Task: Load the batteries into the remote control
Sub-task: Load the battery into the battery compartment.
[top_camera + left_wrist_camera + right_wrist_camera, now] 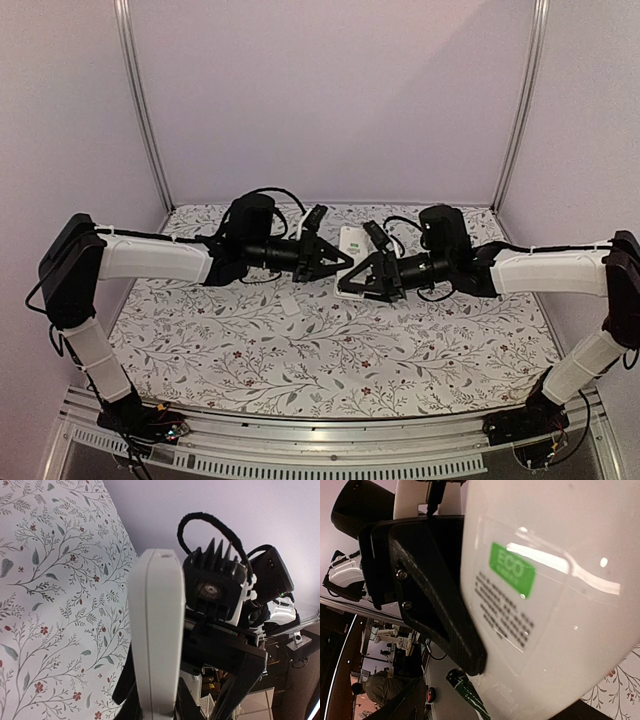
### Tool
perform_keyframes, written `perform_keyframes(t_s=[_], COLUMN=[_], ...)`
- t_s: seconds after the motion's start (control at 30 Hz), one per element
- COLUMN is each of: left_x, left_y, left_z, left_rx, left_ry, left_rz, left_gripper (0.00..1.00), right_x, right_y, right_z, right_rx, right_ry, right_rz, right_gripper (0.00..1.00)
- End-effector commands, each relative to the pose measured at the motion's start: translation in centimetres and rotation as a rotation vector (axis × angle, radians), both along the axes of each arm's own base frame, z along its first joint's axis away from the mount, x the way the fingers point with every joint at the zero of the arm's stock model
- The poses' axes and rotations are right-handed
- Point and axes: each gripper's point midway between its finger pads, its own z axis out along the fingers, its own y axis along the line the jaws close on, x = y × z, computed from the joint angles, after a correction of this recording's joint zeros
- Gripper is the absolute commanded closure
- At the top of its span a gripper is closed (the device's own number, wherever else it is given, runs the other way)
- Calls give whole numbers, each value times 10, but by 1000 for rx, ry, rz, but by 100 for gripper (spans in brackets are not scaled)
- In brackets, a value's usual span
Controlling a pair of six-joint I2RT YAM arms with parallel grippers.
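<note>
Top view first: both arms reach in toward the middle of the floral tablecloth (300,370), and the remote control (351,243) sits right between them, toward the back of the table. The left gripper (340,262) comes at it from the left and the right gripper (362,280) from the right, both crowded up against it. A small white plate (291,303) lies flat on the cloth, just in front of the left gripper. In the left wrist cam the remote control (155,630) shows edge-on, standing up between that gripper's dark fingers (122,692), so the left one is clamped on it. The right wrist cam is basically filled by the remote's white back (545,605) with a green ECO sticker (512,569). One black finger (430,595) sits along its left edge, but honestly I can't tell if that hand is actually squeezing.
</note>
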Motion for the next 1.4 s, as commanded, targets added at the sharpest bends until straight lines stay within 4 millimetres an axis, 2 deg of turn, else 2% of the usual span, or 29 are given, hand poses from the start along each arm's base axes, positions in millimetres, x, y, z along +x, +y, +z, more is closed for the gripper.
perform_keyframes(t_s=[0.0, 0.43, 0.8, 1.0, 1.2, 1.37], left_x=[4, 2, 1, 0, -2, -3], left_y=[3, 3, 3, 3, 3, 3], left_z=[10, 13, 16, 18, 21, 26], left_rx=[-27, -28, -37, -45, -54, -78], left_ry=[-38, -40, -42, -42, -47, -51], left_rz=[12, 8, 2, -9, -16, -29], left_gripper=[100, 100, 100, 100, 100, 100], right_x=[4, 7, 9, 14, 18, 19], right_y=[6, 7, 6, -2, -12, -16], right_z=[4, -1, -7, -9, -11, -16], right_rx=[1, -13, -37, -39, -46, -60], right_ry=[-7, -5, 7, 14, 14, 17], right_rz=[-6, -10, -24, -42, -63, -66], right_gripper=[21, 27, 44, 54, 60, 74])
